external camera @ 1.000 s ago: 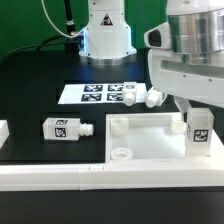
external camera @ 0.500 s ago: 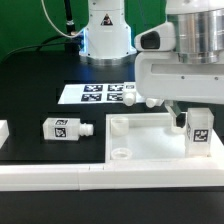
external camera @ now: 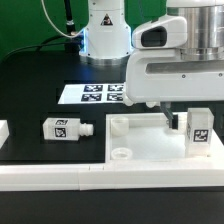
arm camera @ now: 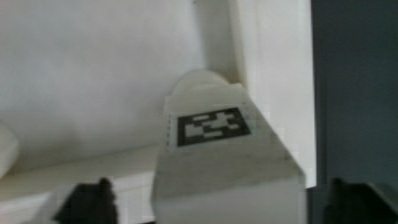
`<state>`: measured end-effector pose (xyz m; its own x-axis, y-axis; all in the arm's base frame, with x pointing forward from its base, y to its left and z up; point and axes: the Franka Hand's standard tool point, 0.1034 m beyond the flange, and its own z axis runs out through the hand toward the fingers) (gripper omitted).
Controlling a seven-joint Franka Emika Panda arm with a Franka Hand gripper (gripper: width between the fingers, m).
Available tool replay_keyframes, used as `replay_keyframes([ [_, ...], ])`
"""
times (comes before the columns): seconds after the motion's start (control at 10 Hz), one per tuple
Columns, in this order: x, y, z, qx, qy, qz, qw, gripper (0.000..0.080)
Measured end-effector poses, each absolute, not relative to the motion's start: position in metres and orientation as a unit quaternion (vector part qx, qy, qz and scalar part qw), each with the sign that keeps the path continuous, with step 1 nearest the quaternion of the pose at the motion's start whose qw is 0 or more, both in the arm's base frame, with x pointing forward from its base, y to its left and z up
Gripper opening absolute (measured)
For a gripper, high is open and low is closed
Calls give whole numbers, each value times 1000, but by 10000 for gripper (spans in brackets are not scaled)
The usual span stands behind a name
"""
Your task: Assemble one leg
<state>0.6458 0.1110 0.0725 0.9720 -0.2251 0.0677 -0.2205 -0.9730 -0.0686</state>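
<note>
One leg (external camera: 200,127) stands upright in the corner of the large white tray-like piece (external camera: 150,145) at the exterior view's right, its tag facing the camera. My gripper (external camera: 176,118) hangs over this leg, its wide white hand covering the area behind. In the wrist view the same leg (arm camera: 217,127) shows between my dark fingertips (arm camera: 86,200), with a gap on each side; the gripper (arm camera: 217,205) is open and holds nothing. A second leg (external camera: 62,129) lies on its side on the black table at the left.
The marker board (external camera: 92,95) lies behind, partly covered by my hand. A white rail (external camera: 60,176) runs along the front edge. A small white part (external camera: 3,130) shows at the far left. The robot base (external camera: 107,30) stands at the back.
My hand has moved toward the exterior view's left and now hides the loose legs by the marker board. The upright leg and the lying leg have not moved.
</note>
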Motion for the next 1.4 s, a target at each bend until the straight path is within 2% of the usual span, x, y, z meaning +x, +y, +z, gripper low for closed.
replay_keyframes([
  [0.1, 646, 111, 73, -987, 152, -36, 32, 367],
  [0.2, 646, 110, 72, -981, 187, -35, 33, 285],
  [0.3, 646, 110, 72, -978, 204, -34, 33, 285],
  [0.5, 645, 108, 72, -929, 368, -28, 34, 285],
  [0.8, 641, 103, 70, -788, 611, -5, 68, 285],
  [1.1, 640, 106, 71, -738, 671, 1, 66, 285],
  [1.3, 641, 106, 71, -773, 631, -2, 63, 286],
  [1.4, 641, 106, 72, -841, 539, -1, 55, 508],
])
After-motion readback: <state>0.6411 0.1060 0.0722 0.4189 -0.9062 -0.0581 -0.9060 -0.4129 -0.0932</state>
